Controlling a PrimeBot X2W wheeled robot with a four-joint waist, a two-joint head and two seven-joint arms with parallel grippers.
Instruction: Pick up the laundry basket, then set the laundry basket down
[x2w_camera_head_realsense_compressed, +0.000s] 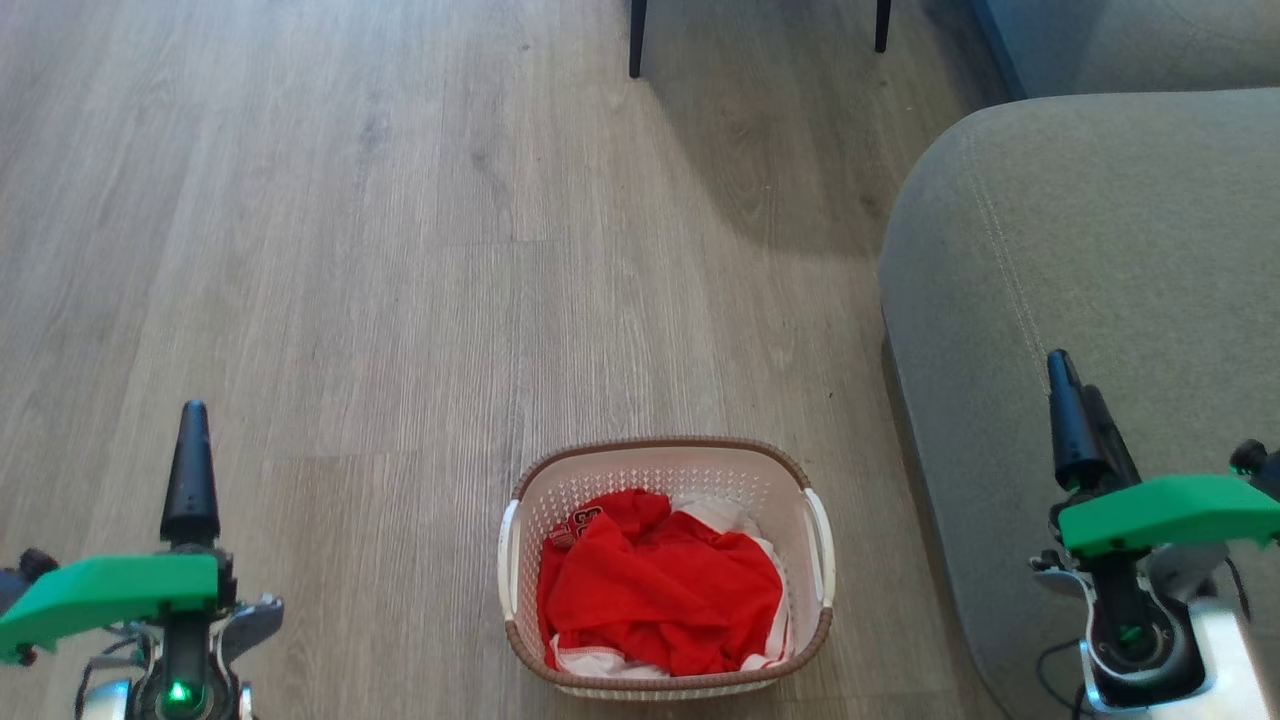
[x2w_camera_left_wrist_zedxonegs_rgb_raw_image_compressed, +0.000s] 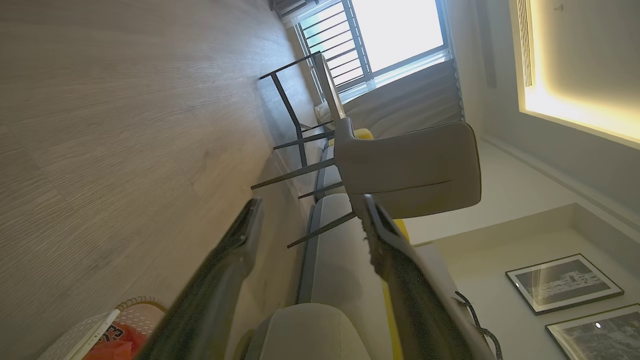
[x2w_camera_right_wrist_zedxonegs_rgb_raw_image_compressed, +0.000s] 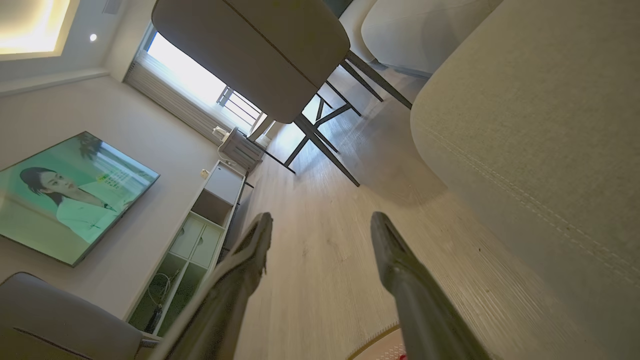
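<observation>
The laundry basket (x2w_camera_head_realsense_compressed: 690, 475) stands on the wood floor (x2w_camera_head_realsense_compressed: 350, 250) close in front of the robot, midway between the two arms and well apart from both. Red clothes (x2w_camera_head_realsense_compressed: 660, 590) with some white cloth fill it. Its white side handles face left and right.

The left gripper (x2w_camera_head_realsense_compressed: 190, 420) hangs over bare floor to the basket's left, pointing forward. In the left wrist view its fingers (x2w_camera_left_wrist_zedxonegs_rgb_raw_image_compressed: 225, 270) are spread wide with nothing between them, and a corner of the basket shows at the lower left, outside the near finger.

The right gripper (x2w_camera_head_realsense_compressed: 1073, 375) hangs to the basket's right, over the edge of the grey sofa (x2w_camera_head_realsense_compressed: 1100, 250). In the right wrist view its fingers (x2w_camera_right_wrist_zedxonegs_rgb_raw_image_compressed: 415, 285) are likewise spread and hold nothing. A pale curved sliver with a brown edge at the bottom of that view, just beside the right finger, is probably the basket's rim. It is too small to be sure.

Farther off, two dark chair legs (x2w_camera_head_realsense_compressed: 636, 40) stand on the floor beyond the basket.
</observation>
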